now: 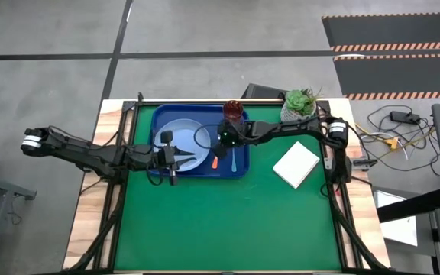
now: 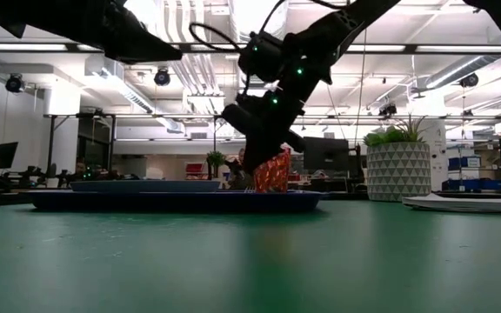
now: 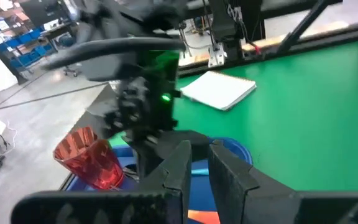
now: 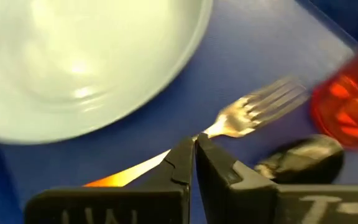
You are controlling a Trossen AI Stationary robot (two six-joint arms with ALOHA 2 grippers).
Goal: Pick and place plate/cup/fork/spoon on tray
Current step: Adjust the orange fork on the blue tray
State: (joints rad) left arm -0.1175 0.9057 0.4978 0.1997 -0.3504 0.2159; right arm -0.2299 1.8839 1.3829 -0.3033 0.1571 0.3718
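Over the green desk (image 1: 228,221), both dark arms reach in toward the dark-blue tray (image 1: 157,116), which sits at the far side of the desk with all four pieces of tableware on it. The pale-blue plate (image 1: 183,137) fills the tray's left half. The fork (image 4: 253,112) lies beside the plate on the tray floor, tines pointing toward the red-brown cup (image 1: 234,112), its orange handle running under the right gripper (image 4: 193,163). That gripper hangs just above the fork's neck with its fingers drawn close, only a thin slit between them and nothing held. The spoon (image 4: 300,157) rests just beyond the fork, bowl near the cup's base. The cup stands upright at the tray's far right corner.

The left gripper (image 1: 172,174) hovers at the tray's near edge by the plate, its fingers narrow and empty. Off the tray, a white notebook (image 1: 296,164) lies on the desk to the right, and a potted plant (image 1: 301,103) stands at the far edge.
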